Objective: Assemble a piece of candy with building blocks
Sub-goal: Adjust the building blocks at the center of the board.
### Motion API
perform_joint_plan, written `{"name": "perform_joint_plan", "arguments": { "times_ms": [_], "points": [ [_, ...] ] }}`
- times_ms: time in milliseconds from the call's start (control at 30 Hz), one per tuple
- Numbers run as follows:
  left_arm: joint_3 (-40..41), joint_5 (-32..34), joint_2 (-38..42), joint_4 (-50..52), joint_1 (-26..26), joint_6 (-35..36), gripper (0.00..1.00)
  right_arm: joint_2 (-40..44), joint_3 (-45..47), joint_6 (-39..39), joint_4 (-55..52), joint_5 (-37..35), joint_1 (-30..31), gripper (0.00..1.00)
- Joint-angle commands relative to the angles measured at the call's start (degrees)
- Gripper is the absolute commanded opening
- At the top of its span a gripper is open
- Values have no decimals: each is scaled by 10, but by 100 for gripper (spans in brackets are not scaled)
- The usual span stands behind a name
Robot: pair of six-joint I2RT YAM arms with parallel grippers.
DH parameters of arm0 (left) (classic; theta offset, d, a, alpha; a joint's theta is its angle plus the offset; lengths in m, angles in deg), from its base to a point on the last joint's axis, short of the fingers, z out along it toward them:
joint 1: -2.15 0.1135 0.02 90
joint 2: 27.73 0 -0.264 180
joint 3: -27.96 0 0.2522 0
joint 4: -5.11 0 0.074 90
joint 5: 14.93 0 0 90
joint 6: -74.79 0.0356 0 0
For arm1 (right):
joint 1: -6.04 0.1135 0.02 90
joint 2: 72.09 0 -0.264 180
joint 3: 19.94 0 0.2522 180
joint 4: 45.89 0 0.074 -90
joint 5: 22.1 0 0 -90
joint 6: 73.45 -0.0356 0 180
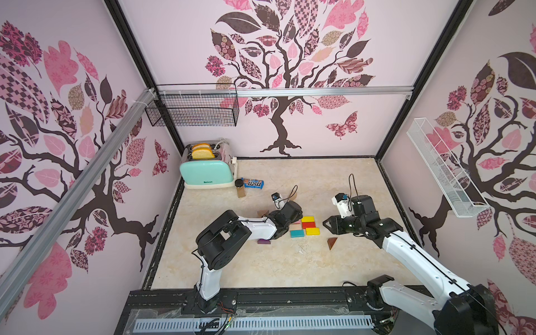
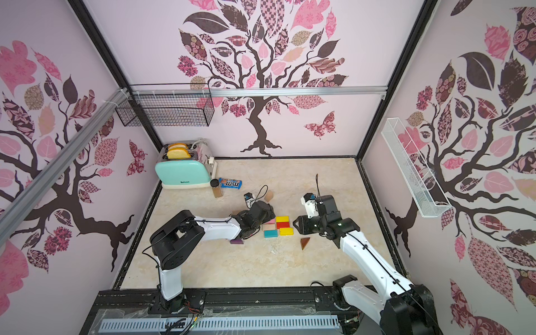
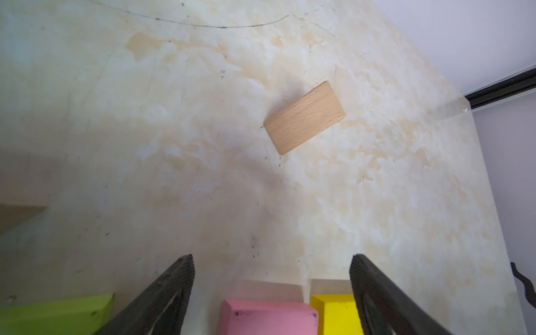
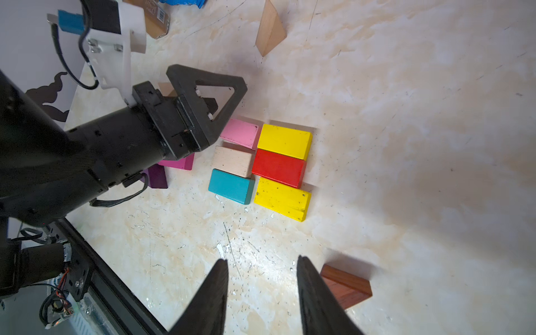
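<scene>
The building blocks lie mid-table: two yellow (image 1: 308, 219) (image 4: 282, 198), a red (image 4: 278, 167), a teal (image 4: 230, 185), a tan (image 4: 232, 161) and a pink one (image 3: 268, 317) packed in a patch. My left gripper (image 3: 272, 261) is open low over the pink block, which sits between its fingers untouched. A green block (image 3: 55, 313), magenta (image 4: 179, 163) and purple pieces (image 1: 264, 241) lie beside that arm. A tan rectangle (image 3: 304, 117) lies farther back. My right gripper (image 4: 261, 261) hangs open and empty beside a brown triangle (image 4: 346, 285).
A mint toaster (image 1: 207, 171) stands at the back left, with a blue M&M's packet (image 1: 253, 183) and a black-capped jar (image 1: 240, 188) next to it. A tan triangle (image 4: 269, 29) stands behind the patch. Wire baskets hang on the back wall (image 1: 193, 108) and right wall (image 1: 443, 168).
</scene>
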Motion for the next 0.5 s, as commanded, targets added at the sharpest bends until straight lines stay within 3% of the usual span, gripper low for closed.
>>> {"name": "perform_joint_plan", "arguments": {
  "times_ms": [0,267,467],
  "points": [
    [14,18,-16,-31,-6,-29,88,12,-4,-6,7,12,-3,42],
    [28,23,-40,-57,-26,-76,87,30,-1,-8,9,20,-3,42],
    [31,74,-48,-37,-64,-132,86,46,0,-11,16,32,-3,42]
  ]
}}
